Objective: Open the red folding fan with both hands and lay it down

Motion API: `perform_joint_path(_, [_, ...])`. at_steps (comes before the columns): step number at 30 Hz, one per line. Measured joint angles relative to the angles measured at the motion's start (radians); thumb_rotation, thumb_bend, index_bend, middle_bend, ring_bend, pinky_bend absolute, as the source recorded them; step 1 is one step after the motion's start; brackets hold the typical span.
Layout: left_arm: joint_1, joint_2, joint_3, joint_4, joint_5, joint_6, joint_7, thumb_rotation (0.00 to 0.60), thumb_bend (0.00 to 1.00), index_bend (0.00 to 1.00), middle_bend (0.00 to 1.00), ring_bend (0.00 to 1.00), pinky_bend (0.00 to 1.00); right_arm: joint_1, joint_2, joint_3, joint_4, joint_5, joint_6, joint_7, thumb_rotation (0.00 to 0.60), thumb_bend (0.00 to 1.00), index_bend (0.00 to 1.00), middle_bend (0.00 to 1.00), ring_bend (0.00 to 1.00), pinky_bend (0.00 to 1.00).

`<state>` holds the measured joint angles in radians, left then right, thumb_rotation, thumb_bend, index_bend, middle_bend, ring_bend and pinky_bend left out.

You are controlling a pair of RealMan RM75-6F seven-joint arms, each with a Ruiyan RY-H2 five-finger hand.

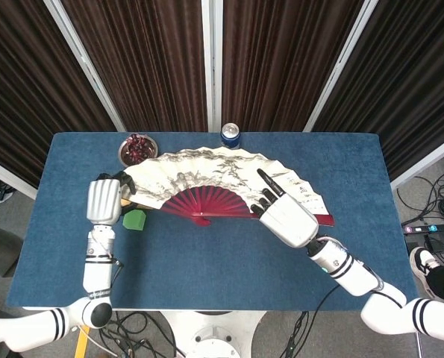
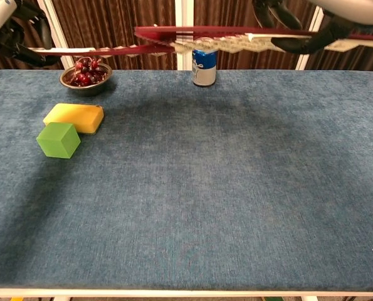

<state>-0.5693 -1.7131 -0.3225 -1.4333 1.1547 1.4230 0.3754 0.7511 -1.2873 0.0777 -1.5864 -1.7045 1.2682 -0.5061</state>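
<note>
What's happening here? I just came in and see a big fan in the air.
The robot has spread the red fan fully open and holds it flat above the blue table, not yet laid down. Its left hand grips one end and its right hand the other. Beneath are a green block, a yellow sponge, a bowl of cherries and a can.

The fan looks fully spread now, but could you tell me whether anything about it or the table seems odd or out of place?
Nothing stands out. The fan is evenly spread and untorn, held level above the table by both hands.
</note>
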Motion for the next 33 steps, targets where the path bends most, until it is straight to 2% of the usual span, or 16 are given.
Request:
perform_joint_path(3, [-0.004,-0.023,0.007,0.04,0.014,0.006,0.003,0.6,0.36,0.66,0.61,0.51,0.46,-0.013,-0.021,-0.009,0.044,-0.006,0.01,0.023,0.6,0.91,0.87,0.67,0.42,0.01])
perform_joint_path(6, [-0.011,-0.057,0.015,0.101,0.032,0.013,0.002,0.6,0.36,0.64,0.59,0.51,0.46,-0.028,-0.052,-0.019,0.106,-0.01,0.018,0.052,0.6,0.88,0.82,0.64,0.39,0.0])
perform_joint_path(9, [-0.02,-0.097,0.024,0.178,0.047,0.015,-0.001,0.6,0.35,0.6,0.58,0.51,0.46,-0.045,-0.093,-0.029,0.176,-0.011,0.028,0.088,0.6,0.74,0.72,0.59,0.37,0.0])
perform_joint_path(12, [-0.03,-0.141,0.034,0.252,0.058,0.008,0.0,0.6,0.29,0.45,0.51,0.46,0.46,-0.062,-0.137,-0.04,0.249,-0.01,0.037,0.12,0.6,0.54,0.56,0.52,0.31,0.0])
perform_joint_path(14, [-0.035,-0.164,0.042,0.288,0.063,-0.001,0.002,0.6,0.25,0.35,0.44,0.4,0.44,-0.075,-0.169,-0.047,0.297,-0.006,0.039,0.142,0.6,0.4,0.4,0.44,0.22,0.0])
perform_joint_path(16, [-0.041,-0.186,0.053,0.32,0.068,-0.02,0.007,0.6,0.21,0.28,0.37,0.33,0.42,-0.089,-0.2,-0.051,0.338,0.004,0.038,0.165,0.6,0.33,0.29,0.37,0.15,0.0])
perform_joint_path(18, [-0.046,-0.201,0.06,0.338,0.069,-0.041,0.011,0.6,0.18,0.24,0.29,0.25,0.39,-0.1,-0.224,-0.052,0.367,0.017,0.038,0.186,0.6,0.3,0.21,0.32,0.1,0.0])
perform_joint_path(23, [-0.048,-0.223,0.075,0.357,0.067,-0.071,0.028,0.6,0.1,0.13,0.16,0.13,0.3,-0.128,-0.263,-0.053,0.42,0.06,0.02,0.214,0.6,0.06,0.02,0.19,0.0,0.0])
perform_joint_path(25, [-0.042,-0.227,0.084,0.357,0.073,-0.07,0.031,0.6,0.06,0.1,0.12,0.1,0.26,-0.14,-0.265,-0.052,0.421,0.079,0.009,0.213,0.6,0.01,0.0,0.12,0.0,0.0])
perform_joint_path(29, [-0.03,-0.229,0.094,0.357,0.092,-0.055,0.03,0.6,0.02,0.06,0.04,0.03,0.19,-0.157,-0.258,-0.051,0.396,0.108,-0.009,0.186,0.6,0.0,0.0,0.01,0.0,0.0])
perform_joint_path(33, [-0.018,-0.222,0.098,0.349,0.11,-0.037,0.025,0.6,0.0,0.05,0.02,0.01,0.18,-0.171,-0.23,-0.048,0.335,0.153,-0.048,0.138,0.6,0.0,0.0,0.0,0.0,0.0])
